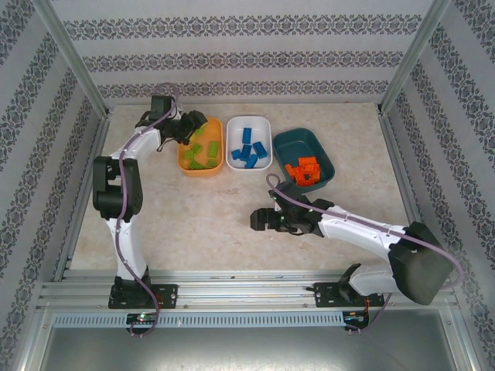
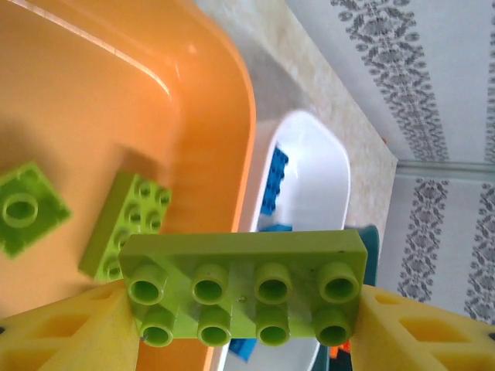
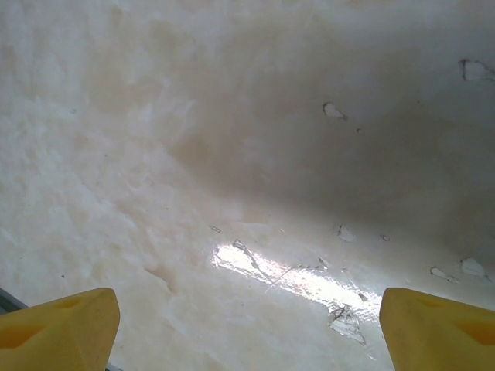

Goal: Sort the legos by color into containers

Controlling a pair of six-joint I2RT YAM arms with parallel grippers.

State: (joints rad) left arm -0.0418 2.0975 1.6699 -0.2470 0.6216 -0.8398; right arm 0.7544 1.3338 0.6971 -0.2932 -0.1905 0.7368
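Near the arm bases, the beige marbled tabletop (image 1: 193, 224) lies open between the metal side rails (image 1: 77, 205), with free room across its near half. There the right gripper (image 1: 255, 220) hangs low over bare surface, its yellow fingers (image 3: 62, 328) spread wide, grasping nothing. Farther back three shallow plastic tubs stand in a row just beside one another: the orange tub (image 1: 203, 173) at left with lime green bricks (image 1: 205, 154), the white tub (image 1: 234, 131) with blue bricks (image 1: 249, 151), and the dark teal tub (image 1: 305, 145) with orange bricks (image 1: 304, 171) heaped at its near end. The left gripper (image 1: 186, 130) covers the orange tub's far left corner, clamped on a lime green eight-stud brick (image 2: 244, 286); from above that brick can be partly made out.
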